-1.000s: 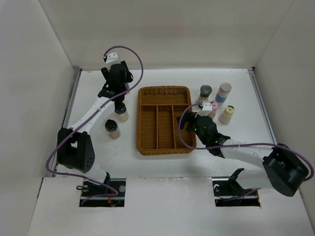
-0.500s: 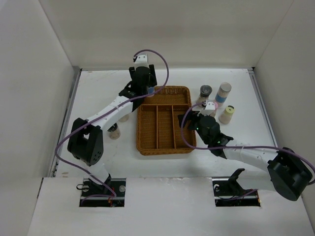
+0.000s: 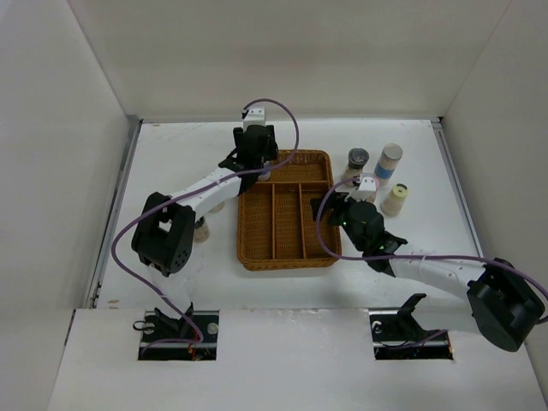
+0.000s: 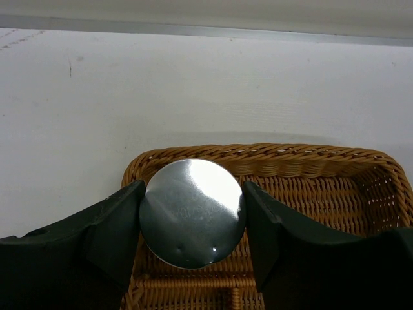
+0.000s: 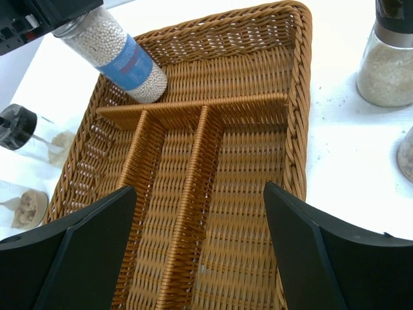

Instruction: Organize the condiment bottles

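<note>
The blue-banded bottle (image 5: 122, 55) of white pellets leans tilted, its lower end inside the far cross compartment of the wicker tray (image 5: 300, 103), at the tray's far-left corner. The left gripper (image 4: 192, 200) clamps its silver cap (image 4: 192, 223) from both sides. The right gripper (image 5: 199, 190) hangs over the tray's long compartments, fingers spread wide, holding nothing. Right of the tray stand a black-capped bottle (image 3: 358, 159), a second blue-banded bottle (image 3: 390, 161) and a yellow-capped bottle (image 3: 396, 199).
</note>
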You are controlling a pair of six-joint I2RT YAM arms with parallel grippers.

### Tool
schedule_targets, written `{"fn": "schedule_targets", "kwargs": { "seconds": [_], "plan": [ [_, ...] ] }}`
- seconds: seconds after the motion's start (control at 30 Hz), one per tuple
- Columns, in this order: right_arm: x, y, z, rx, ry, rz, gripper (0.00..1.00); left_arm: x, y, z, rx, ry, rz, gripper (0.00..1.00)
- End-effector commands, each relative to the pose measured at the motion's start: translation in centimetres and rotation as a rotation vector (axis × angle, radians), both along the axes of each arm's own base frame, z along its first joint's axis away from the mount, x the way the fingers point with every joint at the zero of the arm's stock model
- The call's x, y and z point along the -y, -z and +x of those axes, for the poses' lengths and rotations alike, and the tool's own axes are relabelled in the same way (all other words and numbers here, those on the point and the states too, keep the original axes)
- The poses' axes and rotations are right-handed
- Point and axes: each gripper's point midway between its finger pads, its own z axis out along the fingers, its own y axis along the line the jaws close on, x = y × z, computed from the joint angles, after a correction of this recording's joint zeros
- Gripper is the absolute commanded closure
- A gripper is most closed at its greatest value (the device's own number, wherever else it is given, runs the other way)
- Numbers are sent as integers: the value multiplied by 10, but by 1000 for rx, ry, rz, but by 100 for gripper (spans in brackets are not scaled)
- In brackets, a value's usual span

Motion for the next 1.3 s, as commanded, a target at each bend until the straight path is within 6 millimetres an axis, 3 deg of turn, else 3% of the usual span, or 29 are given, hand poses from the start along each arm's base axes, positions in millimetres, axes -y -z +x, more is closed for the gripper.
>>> {"fn": "schedule_targets", "kwargs": {
  "seconds": [0.0,0.2,0.47,0.7,0.8,0.87,0.93,1.0,1.07,1.13,1.27],
  "plan": [
    [2,-18,3,49,17,44,13,4,-32,8,131,-27,-58,55],
    [3,-17,5,46,23,39,13,3,-17,5,111,-30,-49,43],
    [8,-15,6,43,38,43,11,-1,-20,2,113,-37,-57,19],
    [8,-12,8,34,38,33,13,-7,-59,-8,192,-50,-90,8],
    [7,-16,6,44,34,26,19,-16,-84,-21,252,-62,-132,7],
    [9,-19,6,57,36,24,28,-29,-109,-35,324,-86,-171,7],
    [13,-17,6,48,47,23,42,-49,-129,-53,384,-124,-208,10],
    [13,-20,5,55,44,24,59,-64,-144,-74,444,-136,-257,20],
    [15,-23,5,62,52,28,72,-71,-150,-93,476,-120,-298,41],
    [21,-23,9,63,75,26,79,-65,-146,-113,470,-59,-324,58],
    [39,-44,14,68,136,26,79,-37,-117,-146,411,83,-386,70]
  ]
}}
